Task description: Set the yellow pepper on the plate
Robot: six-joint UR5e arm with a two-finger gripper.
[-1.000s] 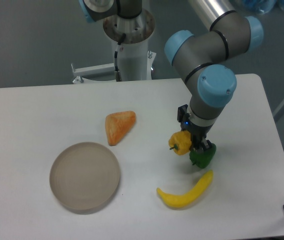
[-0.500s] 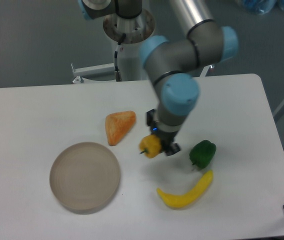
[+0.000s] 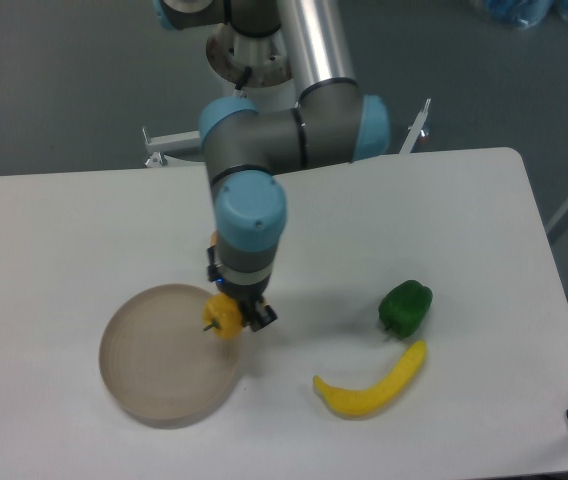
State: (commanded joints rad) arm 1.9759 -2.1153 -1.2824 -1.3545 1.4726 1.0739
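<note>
The yellow pepper (image 3: 224, 318) is small, bumpy and yellow-orange with a short dark stem pointing left. My gripper (image 3: 236, 314) is shut on it and holds it over the right edge of the plate (image 3: 154, 360). The plate is a round beige-tan dish at the front left of the white table. The fingers are mostly hidden under the wrist.
A green pepper (image 3: 405, 307) sits right of centre, with a long curved yellow banana-like piece (image 3: 372, 384) in front of it. The orange wedge seen before is hidden behind my arm. The robot's base (image 3: 259, 90) stands at the table's back edge.
My gripper has carried the yellow pepper leftward, from beside the green pepper to above the plate's right rim. The arm now covers the orange wedge.
</note>
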